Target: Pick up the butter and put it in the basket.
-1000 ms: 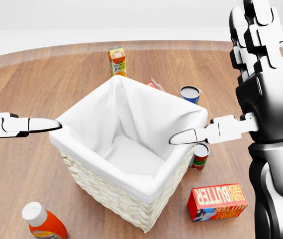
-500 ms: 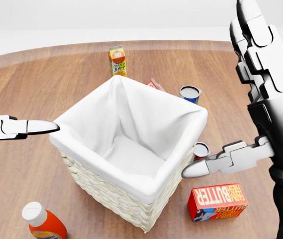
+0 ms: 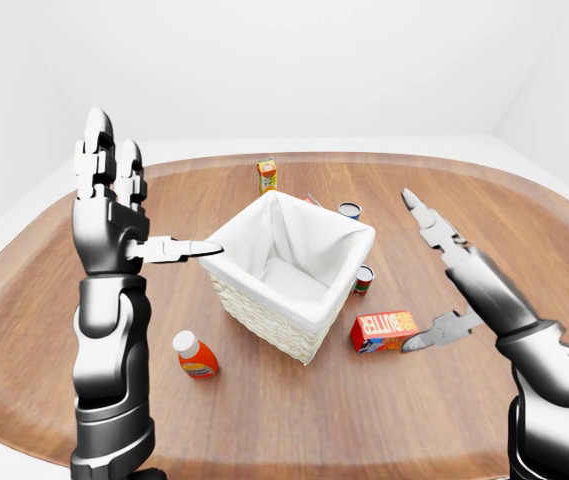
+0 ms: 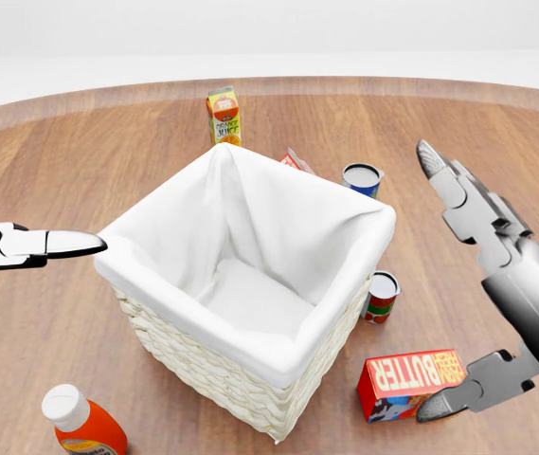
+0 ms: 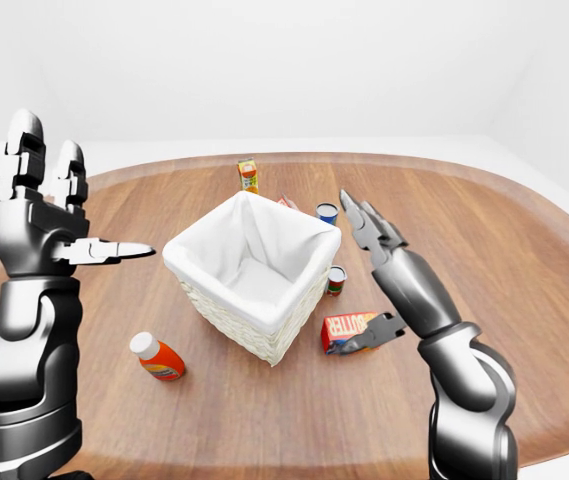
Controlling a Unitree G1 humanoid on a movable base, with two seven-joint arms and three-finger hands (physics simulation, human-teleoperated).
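So the butter (image 4: 411,382) is a red and orange carton lying flat on the wooden table (image 3: 294,420), just beside the basket (image 4: 241,284), off the corner nearest my right side. My right hand (image 4: 496,313) hangs over it with fingers spread wide, nothing held. In the head view my thumb tip looks like it's touching the carton's right end, but I can't tell for sure.

Handling guess: it's a stiff cardboard box, probably light, with glossy faces that could slide under my fingertips. I'd pinch it across the two long sides, thumb on one and two fingers on the other, near the middle so it doesn't swing. Squeezing the broad top would probably just push it along the wood.

Room is decent. The small can (image 4: 380,296) stands near the carton's top-left corner in the head view, so I'd come in from the right and from above, where the table is bare. The basket's white liner stands tall, so the carton needs a proper lift to clear the rim. My left hand (image 3: 139,235) is up on the left side of the basket, open, out of the way.
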